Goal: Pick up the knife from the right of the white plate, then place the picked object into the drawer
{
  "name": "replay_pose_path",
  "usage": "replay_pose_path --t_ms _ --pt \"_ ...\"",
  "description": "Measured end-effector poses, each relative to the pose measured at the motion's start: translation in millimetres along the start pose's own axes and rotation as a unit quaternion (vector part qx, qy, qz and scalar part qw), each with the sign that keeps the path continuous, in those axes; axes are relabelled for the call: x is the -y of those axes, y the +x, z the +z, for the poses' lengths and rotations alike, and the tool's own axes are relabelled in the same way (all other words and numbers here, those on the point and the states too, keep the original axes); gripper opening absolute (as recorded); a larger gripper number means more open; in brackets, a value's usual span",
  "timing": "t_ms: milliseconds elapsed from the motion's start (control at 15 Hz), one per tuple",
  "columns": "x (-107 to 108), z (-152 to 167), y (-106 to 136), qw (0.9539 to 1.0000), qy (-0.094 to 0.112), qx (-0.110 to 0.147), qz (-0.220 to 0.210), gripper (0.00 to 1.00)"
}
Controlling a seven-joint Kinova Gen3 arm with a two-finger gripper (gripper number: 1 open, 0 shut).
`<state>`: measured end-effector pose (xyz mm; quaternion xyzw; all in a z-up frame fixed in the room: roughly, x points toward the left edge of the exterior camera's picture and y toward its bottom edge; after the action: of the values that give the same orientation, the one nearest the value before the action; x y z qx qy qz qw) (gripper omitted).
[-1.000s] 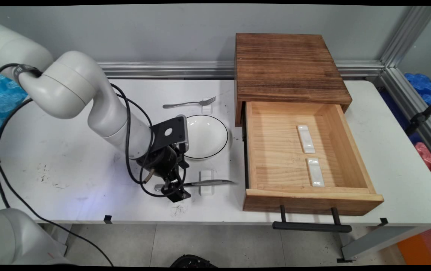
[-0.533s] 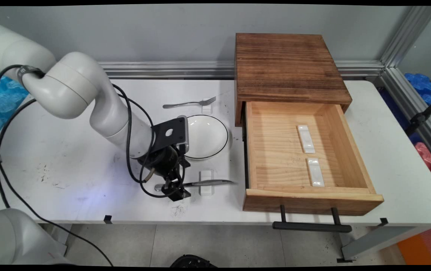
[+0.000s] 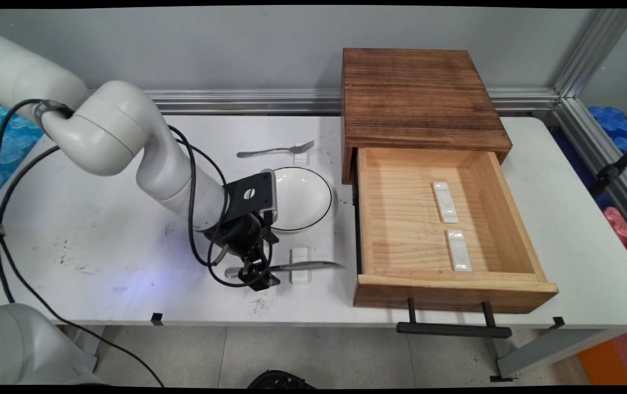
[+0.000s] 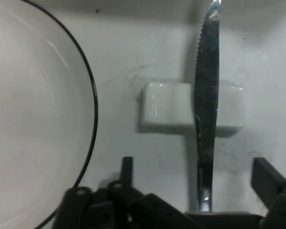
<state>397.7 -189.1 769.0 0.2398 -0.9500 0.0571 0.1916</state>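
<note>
Arm shifted right; pincer (image 3: 259, 275) prob. over knife (image 3: 302, 266).

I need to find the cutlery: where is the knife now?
In the main view the knife lies across a white rest near the table's front edge, between the hand and the open drawer.

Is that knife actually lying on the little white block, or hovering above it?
Touching. In the hand view the knife lies straight across the white rest, dipping into its middle groove with no gap showing.
</note>
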Motion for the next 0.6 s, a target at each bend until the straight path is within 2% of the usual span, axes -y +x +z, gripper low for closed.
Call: replay_pose_path --t_ms 67,600 --pt "0.1 1.0 -0.1 1.0 0.0 0.0 0.0 0.0" --pt "-3.4 3.8 -1.4 1.0 -0.005 0.004 -0.003 0.0"
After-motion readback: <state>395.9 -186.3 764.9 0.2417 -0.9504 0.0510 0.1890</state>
